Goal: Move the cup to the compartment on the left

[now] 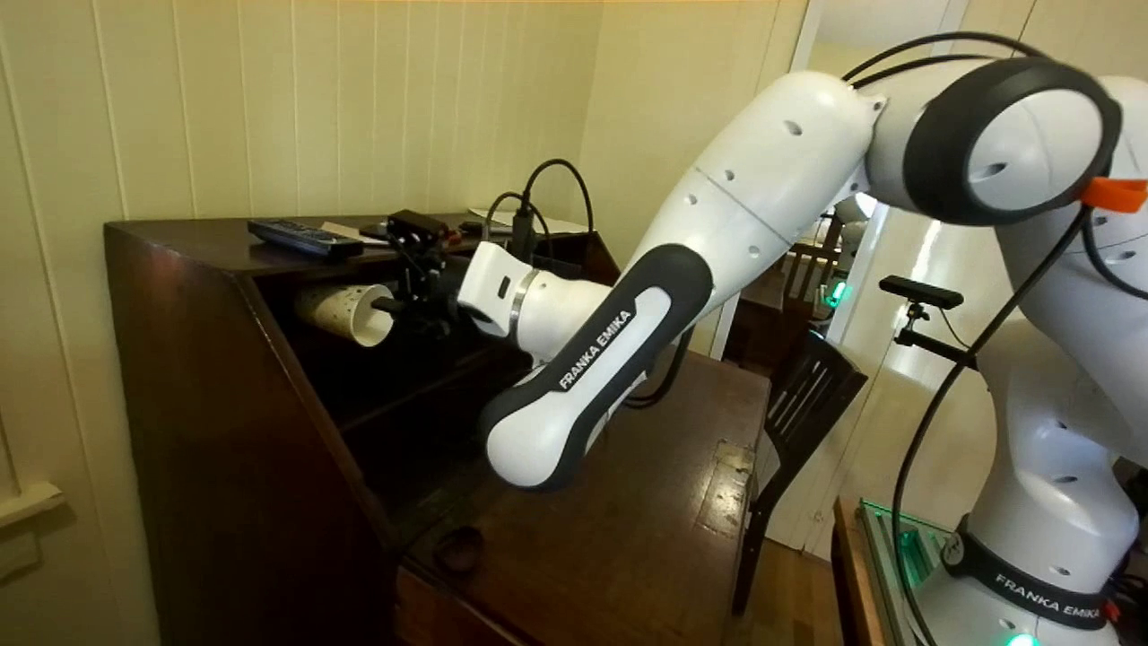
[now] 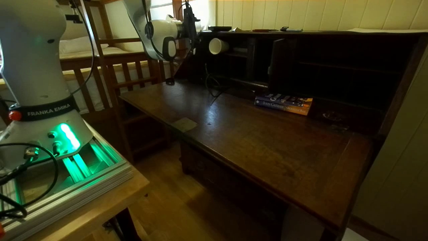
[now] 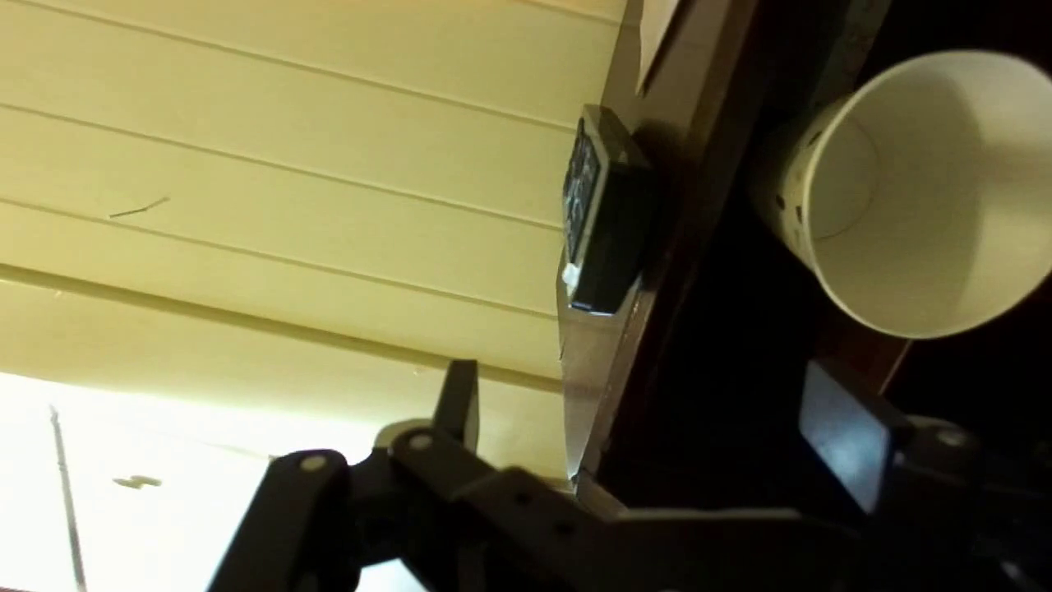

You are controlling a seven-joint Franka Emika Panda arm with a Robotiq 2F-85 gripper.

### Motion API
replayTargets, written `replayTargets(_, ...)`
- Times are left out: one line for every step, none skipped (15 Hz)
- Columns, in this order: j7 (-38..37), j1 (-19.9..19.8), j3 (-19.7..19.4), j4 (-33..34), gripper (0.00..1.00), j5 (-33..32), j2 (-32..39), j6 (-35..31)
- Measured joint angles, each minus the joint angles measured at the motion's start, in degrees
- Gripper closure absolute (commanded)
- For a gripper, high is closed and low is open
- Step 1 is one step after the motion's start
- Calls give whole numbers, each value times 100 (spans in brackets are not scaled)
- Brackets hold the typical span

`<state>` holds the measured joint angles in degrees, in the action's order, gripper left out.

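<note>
gaping, the claw (image 3: 649, 415) has its fingers (image 3: 846, 436) well apart, clamped on nothing. ahead of it and off to one side, past the finger at the right of the wrist view, lies the cup (image 3: 912, 197): outside the gap, near that finger, seemingly not touching. the cup is on its side, mouth turned back toward the claw, long axis running roughly along the claw's reach, base pointing away into a dark compartment (image 3: 731, 353). straight ahead of the gap, farther off, a remote control (image 1: 305, 239) rests on the desk (image 1: 193, 240). i judge that the offset decides things: to grip the rim, the claw must shift sideways first; if the cup is already placed, which i cannot tell, backing straight out would spare it a knock.
</note>
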<state>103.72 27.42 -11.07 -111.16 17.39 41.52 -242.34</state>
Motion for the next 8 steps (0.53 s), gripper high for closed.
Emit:
replayTargets(208, 124, -20, -245, 0, 384, -248, 2)
replayTargets(407, 302, -123, -478, 0, 863, -512, 1)
replayTargets(585, 499, -255, -662, 0, 1350, -777, 2)
replayTargets(683, 718, -421, -799, 0, 1808, -1030, 2)
replayTargets(708, 914, -579, -917, 0, 2168, -1293, 5)
replayTargets(710, 1057, -684, -1036, 0, 2407, -1573, 10)
replayTargets(697, 1135, -719, -1165, 0, 2529, -1867, 14)
replayTargets(607, 1154, -702, -1305, 0, 2536, -2179, 29)
